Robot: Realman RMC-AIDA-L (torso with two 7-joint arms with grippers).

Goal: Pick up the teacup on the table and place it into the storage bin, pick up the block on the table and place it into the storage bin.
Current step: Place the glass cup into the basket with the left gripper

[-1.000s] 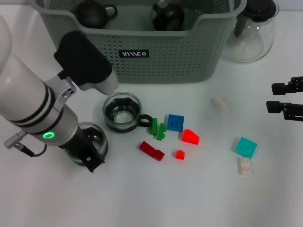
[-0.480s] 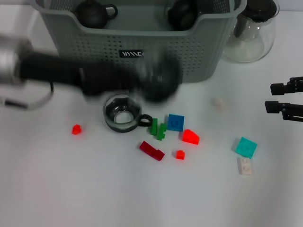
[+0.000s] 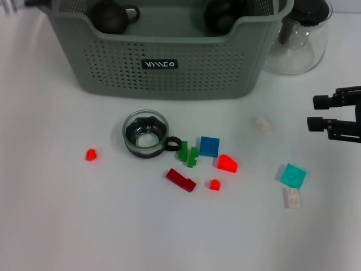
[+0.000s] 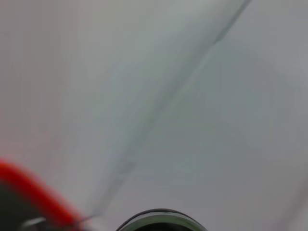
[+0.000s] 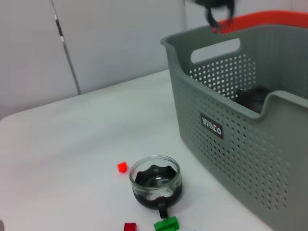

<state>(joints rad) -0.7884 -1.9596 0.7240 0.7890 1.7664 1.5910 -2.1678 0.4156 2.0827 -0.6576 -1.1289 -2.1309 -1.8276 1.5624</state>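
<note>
Storage bin (image 3: pixel 169 56) at the bench's (image 3: pixel 84 226) far edge (dark teaware inside).
We see the glass teacup (image 3: pixel 146 134) upright before it, blocks beside; the right end effector (image 3: pixel 316 112) hovers well apart, fingers apart.

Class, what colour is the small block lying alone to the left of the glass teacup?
Red. The block shows best in the head view, left of the teacup.

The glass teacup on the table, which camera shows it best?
The head view: the teacup shows whole from above, handle included, in front of the storage bin. The right wrist view shows it from the side, near the frame's edge. The left wrist view shows nothing recognisable of it.
</note>
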